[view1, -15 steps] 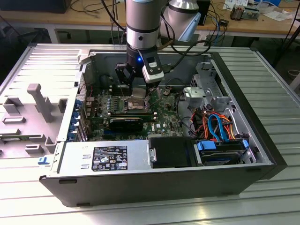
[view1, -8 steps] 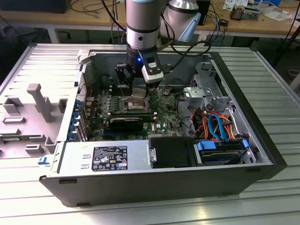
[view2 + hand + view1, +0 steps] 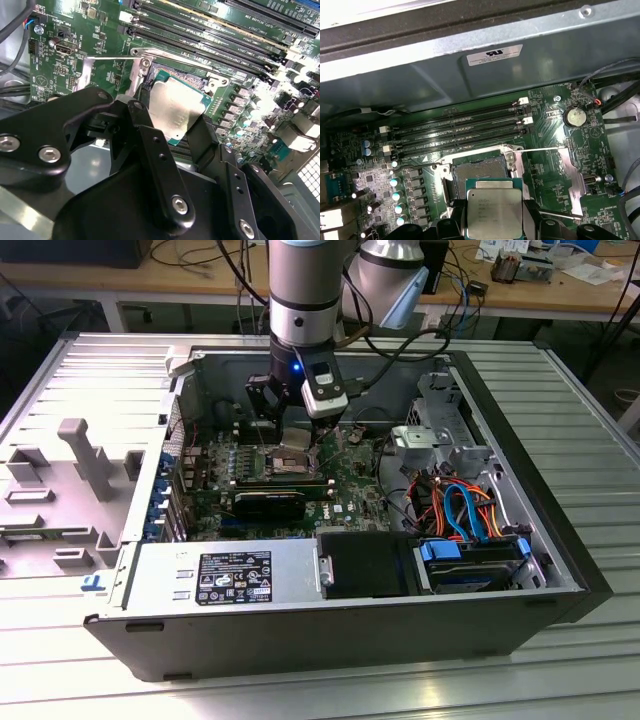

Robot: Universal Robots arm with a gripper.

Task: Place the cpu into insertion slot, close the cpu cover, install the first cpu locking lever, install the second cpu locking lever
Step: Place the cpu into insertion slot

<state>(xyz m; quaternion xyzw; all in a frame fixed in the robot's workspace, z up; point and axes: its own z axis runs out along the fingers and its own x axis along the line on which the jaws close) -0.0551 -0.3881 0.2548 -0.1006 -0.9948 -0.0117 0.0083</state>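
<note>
holding the chip [image 3: 494,207] by two opposite edges, the gripper [image 3: 494,223] has its black fingers [image 3: 536,222] pinched in on it, one on each side; in both wrist views the chip hangs over the socket [image 3: 478,171], whose dark centre shows bare beyond it, so we judge the chip not yet seated, though we cannot tell how close it is to the rim; the cover [image 3: 571,172], as we read the silver plate there, stands swung open at one side of the socket, and a thin wire lever [image 3: 540,148] lies along the green board [image 3: 547,129] just beside the socket's corner; in the exterior view the arm [image 3: 305,300] reaches down into the open computer case [image 3: 300,635].

we see the main danger in the fit; the socket is only slightly larger than the chip, so a small offset or twist would land a corner on the metal rim, and pressing on from there could harm the contacts in the dark centre; the hold is on thin edges only, so a knock could tip the chip, which would then meet the socket one edge first and jam; the fingers reach past the chip's sides, so we think they could strike the rim, the lever or the nearby memory slots [image 3: 460,131] on the way down; the open cover, if nudged, could drop onto the chip early.
</note>
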